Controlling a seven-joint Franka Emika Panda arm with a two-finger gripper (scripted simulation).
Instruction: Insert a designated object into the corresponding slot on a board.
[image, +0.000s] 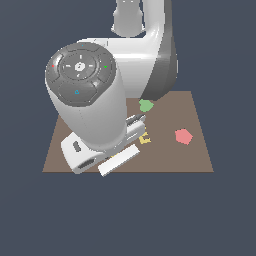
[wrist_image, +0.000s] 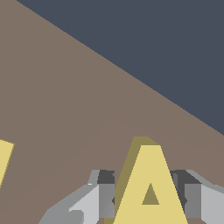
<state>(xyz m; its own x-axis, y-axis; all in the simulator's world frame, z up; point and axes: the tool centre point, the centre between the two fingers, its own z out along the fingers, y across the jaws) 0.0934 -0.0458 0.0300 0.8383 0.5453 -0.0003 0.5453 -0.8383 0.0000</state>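
Pincer (wrist_image: 148, 199) gripping yellow A (wrist_image: 151, 188), over board (wrist_image: 65, 109)

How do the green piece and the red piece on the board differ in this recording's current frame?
The green piece lies toward the far edge of the brown board, right beside the arm's body, while the red piece sits in the open toward the exterior view's right. The green piece looks smaller and partly cut off by the arm; the red piece shows whole, roughly polygonal. Both are small flat pieces seated in their slots in the board, away from the hand.
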